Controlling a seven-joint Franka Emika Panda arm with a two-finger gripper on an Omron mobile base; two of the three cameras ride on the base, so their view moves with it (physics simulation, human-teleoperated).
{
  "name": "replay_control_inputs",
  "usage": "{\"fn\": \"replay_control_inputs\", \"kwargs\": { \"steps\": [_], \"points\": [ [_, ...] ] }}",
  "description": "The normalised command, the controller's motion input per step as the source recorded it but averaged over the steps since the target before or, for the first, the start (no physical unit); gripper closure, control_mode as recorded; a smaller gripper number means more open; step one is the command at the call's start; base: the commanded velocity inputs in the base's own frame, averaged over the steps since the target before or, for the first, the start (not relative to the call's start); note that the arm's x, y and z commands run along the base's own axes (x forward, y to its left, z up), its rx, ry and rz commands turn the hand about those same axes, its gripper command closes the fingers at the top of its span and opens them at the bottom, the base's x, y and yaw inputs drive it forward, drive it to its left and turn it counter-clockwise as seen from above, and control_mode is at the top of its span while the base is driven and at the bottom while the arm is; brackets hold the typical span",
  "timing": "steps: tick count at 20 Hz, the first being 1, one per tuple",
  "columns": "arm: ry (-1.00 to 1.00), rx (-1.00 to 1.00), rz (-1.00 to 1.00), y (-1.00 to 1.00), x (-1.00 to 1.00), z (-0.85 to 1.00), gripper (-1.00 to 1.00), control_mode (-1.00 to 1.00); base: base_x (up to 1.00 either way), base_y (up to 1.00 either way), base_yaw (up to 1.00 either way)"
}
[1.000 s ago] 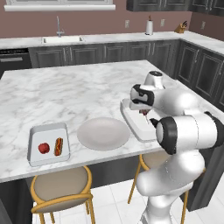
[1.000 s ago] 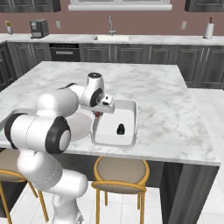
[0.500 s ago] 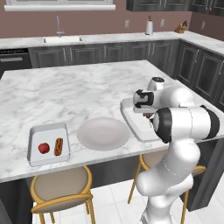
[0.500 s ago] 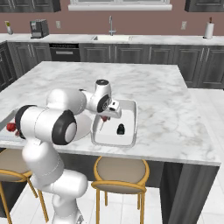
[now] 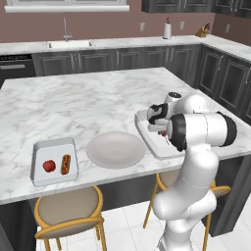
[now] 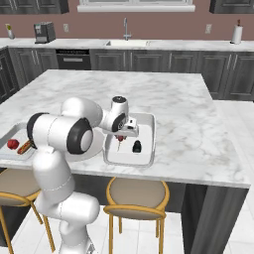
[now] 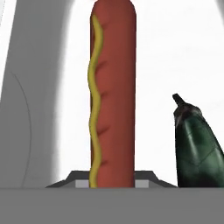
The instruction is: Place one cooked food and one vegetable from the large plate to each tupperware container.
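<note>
One hot dog (image 7: 111,96) sits pinched between the fingers (image 7: 144,177), hanging over the larger tupperware container (image 6: 147,124) on the right of the bench (image 5: 88,98). A dark green vegetable (image 7: 197,148), eggplant-like, already lies in that tray just beside the sausage. The smart play, I reckon: lower until the hot dog nearly meets the tray floor, keep it off the eggplant, then part the fingers and lift straight up. Across the bench, the smaller container (image 5: 41,147) has its tomato (image 5: 48,166) and second hot dog (image 5: 65,164); the large plate (image 5: 116,149) lies between them.
</note>
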Motion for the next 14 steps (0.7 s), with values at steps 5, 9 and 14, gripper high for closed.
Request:
{"fn": "replay_control_inputs", "kwargs": {
  "steps": [5,9,14],
  "points": [
    [0.03,0.00,0.00,0.18,0.14,-0.06,1.00,-1.00,0.00,0.00,0.00],
    [0.03,0.00,0.00,0.11,0.04,-0.05,-1.00,-1.00,0.00,0.00,0.00],
    [0.00,0.00,0.00,-0.01,0.00,0.00,-1.00,-1.00,0.00,0.00,0.00]
  ]
}}
